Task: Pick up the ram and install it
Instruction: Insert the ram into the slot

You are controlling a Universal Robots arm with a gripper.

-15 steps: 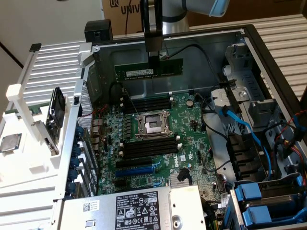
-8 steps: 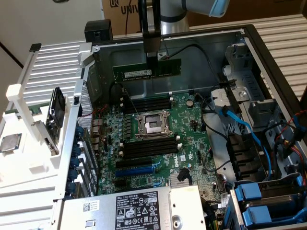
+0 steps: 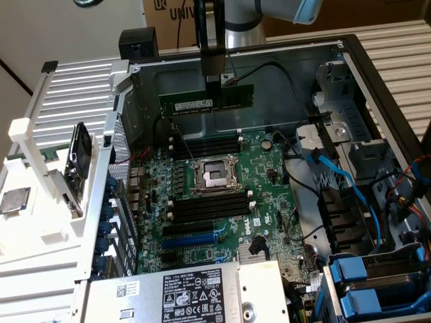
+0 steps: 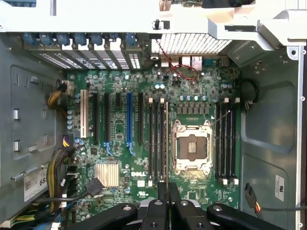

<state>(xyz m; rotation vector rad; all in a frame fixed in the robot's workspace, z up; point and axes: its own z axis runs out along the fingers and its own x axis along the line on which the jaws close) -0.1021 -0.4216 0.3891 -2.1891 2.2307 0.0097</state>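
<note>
The ram (image 3: 195, 102) is a long green stick with a pale label, hanging level above the open computer case. My gripper (image 3: 215, 79) is shut on its top edge near the middle. The stick hangs over the motherboard (image 3: 269, 168), above the black memory slots (image 3: 205, 145) on the near side of the processor socket (image 3: 215, 176). More black slots (image 3: 209, 205) lie on the far side of the socket. In the wrist view the ram (image 4: 166, 143) appears edge-on as a thin strip running from my gripper (image 4: 163, 196), beside the slots (image 4: 156, 141) next to the socket (image 4: 192, 146).
Metal case walls (image 3: 283, 57) ring the board. Blue and black cables (image 3: 337, 182) and drive bays (image 3: 377, 282) fill the exterior view's right. A power supply (image 3: 188, 289) sits at the front. A white rack (image 3: 40, 202) with a silver chip (image 3: 15, 200) stands at the left.
</note>
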